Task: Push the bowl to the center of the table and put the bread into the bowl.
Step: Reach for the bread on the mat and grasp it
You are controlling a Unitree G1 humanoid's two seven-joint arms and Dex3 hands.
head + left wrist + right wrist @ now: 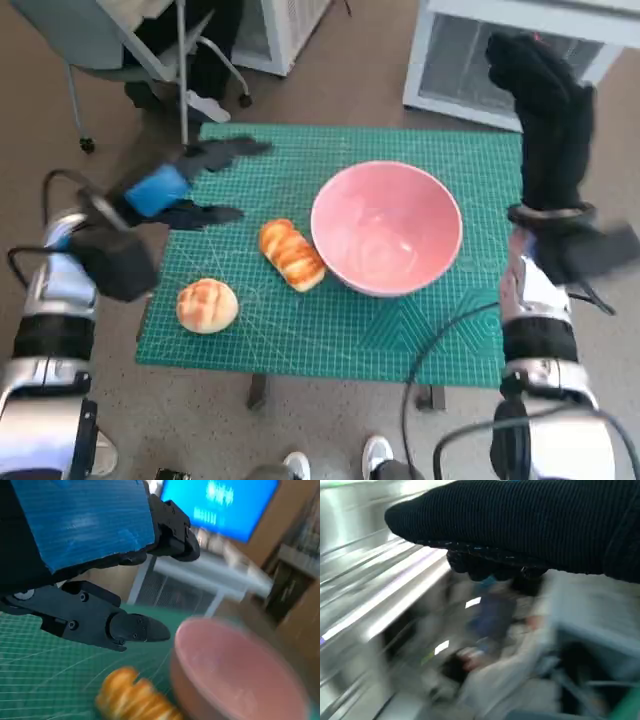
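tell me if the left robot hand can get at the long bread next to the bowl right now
Probably yes. The left robot hand hovers open over the mat just beyond the long bread, with nothing between them; the pink bowl sits on the loaf's far side.

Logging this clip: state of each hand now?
Left hand: open, fingers apart, holding nothing.
Right hand: raised off the table; open or closed cannot be told.

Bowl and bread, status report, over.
Left robot hand open, empty; right robot hand raised, state unclear. Bowl empty, near center. Long bread beside it; round bun apart.

Blue-taped black left robot hand (172, 190), black-gloved right robot hand (545, 110).
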